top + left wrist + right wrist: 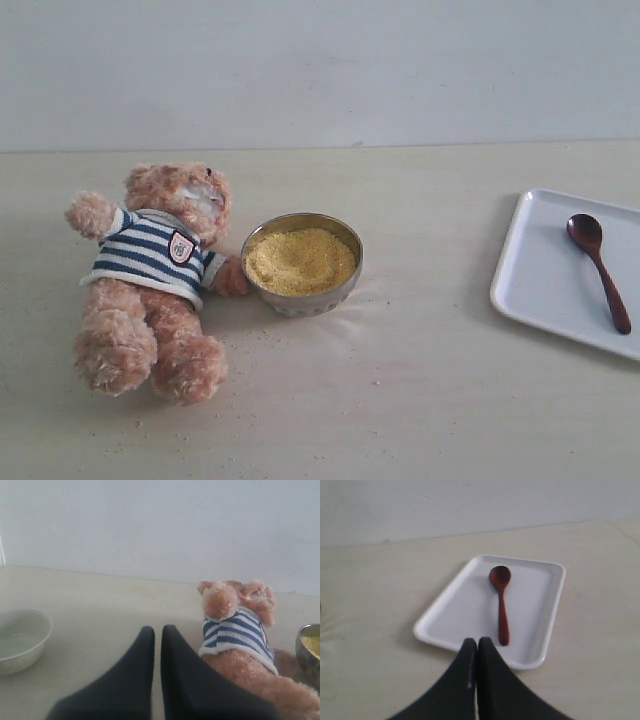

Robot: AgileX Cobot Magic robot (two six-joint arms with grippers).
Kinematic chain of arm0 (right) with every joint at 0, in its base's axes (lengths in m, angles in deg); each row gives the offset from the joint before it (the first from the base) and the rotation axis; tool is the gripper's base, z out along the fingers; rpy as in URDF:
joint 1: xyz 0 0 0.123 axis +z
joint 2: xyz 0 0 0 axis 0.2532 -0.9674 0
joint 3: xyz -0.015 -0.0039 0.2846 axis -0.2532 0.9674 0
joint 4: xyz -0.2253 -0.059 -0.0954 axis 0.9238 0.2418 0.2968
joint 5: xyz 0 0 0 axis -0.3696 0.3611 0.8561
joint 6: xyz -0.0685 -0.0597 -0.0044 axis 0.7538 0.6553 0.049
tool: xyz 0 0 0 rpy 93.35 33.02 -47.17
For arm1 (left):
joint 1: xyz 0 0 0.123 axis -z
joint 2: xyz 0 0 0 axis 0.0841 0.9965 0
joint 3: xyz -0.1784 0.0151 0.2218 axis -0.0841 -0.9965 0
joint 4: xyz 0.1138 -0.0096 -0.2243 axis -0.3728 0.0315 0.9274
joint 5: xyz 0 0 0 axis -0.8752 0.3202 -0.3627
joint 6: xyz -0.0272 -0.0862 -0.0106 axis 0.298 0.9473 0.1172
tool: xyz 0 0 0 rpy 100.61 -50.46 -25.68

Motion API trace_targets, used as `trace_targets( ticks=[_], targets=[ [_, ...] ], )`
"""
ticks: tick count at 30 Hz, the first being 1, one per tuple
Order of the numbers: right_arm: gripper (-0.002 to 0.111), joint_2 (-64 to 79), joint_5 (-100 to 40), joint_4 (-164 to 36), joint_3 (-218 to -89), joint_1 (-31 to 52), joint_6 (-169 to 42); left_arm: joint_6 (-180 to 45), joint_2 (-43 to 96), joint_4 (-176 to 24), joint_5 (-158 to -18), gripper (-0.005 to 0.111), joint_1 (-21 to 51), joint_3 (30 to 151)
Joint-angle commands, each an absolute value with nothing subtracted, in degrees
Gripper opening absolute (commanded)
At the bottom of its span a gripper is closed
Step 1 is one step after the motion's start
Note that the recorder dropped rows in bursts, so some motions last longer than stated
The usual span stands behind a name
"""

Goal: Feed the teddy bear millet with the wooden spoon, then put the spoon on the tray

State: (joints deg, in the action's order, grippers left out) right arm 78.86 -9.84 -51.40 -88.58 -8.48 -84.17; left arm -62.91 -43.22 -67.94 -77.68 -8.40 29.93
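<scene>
Nearest, the left gripper (157, 630) and right gripper (477, 641) are both pinched fully closed, holding nothing. Farther in, the teddy bear (150, 285) lies at left, its arm touching the bowl (300, 302) of millet (300, 260). At right the wooden spoon (603, 280) lies on the tray (540, 270). I judge this either start or finish — if feeding remains, the right gripper must open over the handle.

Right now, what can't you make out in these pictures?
Exterior view: the tray is cut off by the frame edge.
Left wrist view: the metal bowl and the teddy bear run out of frame.
Left wrist view: the pale bowl is partly cut off, contents unclear.
</scene>
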Motion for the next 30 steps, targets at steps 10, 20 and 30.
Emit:
trace_targets(
  ticks=[10,20,30],
  targets=[
    [0.000,79.1,-11.2,-55.9,-88.6,-8.3,-84.6,-62.4,-43.3,-67.9,-78.1,0.005,-8.3,29.7],
    [0.000,79.1,-11.2,-55.9,-88.6,-8.3,-84.6,-62.4,-43.3,-67.9,-71.9,0.005,-8.3,29.7],
    [0.000,79.1,-11.2,-55.9,-88.6,-8.3,-84.6,-62.4,-43.3,-67.9,-71.9,0.005,-8.3,29.7]
  ],
)
